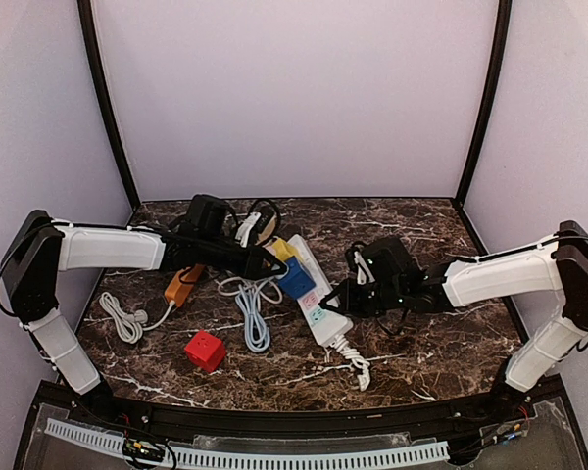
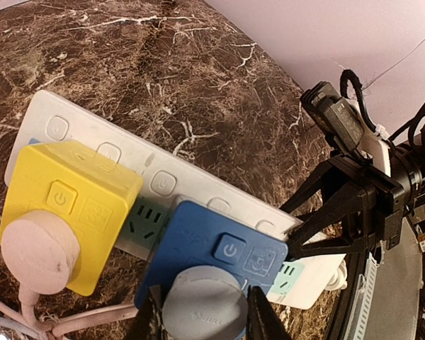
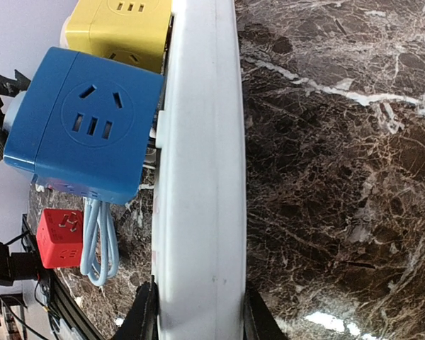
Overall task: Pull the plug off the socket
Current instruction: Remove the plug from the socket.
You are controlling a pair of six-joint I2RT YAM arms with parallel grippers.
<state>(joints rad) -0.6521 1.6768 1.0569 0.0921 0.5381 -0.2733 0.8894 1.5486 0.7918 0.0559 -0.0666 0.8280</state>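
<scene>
A white power strip point(image 1: 320, 318) is held slantwise above the middle of the marble table point(image 1: 421, 362), running from about 11 o'clock to 5 o'clock in the overhead view. Two cubes are plugged into its face: a yellow cube adapter point(image 2: 71, 205) toward the 11 o'clock end and a blue cube adapter point(image 2: 219, 251) just beside it toward 5 o'clock. Each carries a round plug on its outer face — a pale pink plug point(image 2: 37, 251) on the yellow one, and a grey-blue round plug point(image 2: 202, 312) seated in the blue one's socket.

The left gripper point(image 2: 204, 319) reaches in from 9 o'clock. Its jaws pinch the grey-blue round plug, with one dark finger on either side of it. The right gripper point(image 3: 198, 319) comes from 3 o'clock. Its jaws clamp the white power strip across its thickness toward the 5 o'clock end, with one finger on its socket face and one on its back.

A red cube adapter point(image 1: 205, 350) sits at about 7 o'clock from the strip, well apart, with a coiled light blue cable point(image 1: 256, 318) between the two. An orange block point(image 1: 180, 285) lies at 9 o'clock, near the left arm, and a looped white cable point(image 1: 123, 318) lies further out the same way. A white cord point(image 1: 358, 367) trails from the strip's 5 o'clock end toward the table's front.
</scene>
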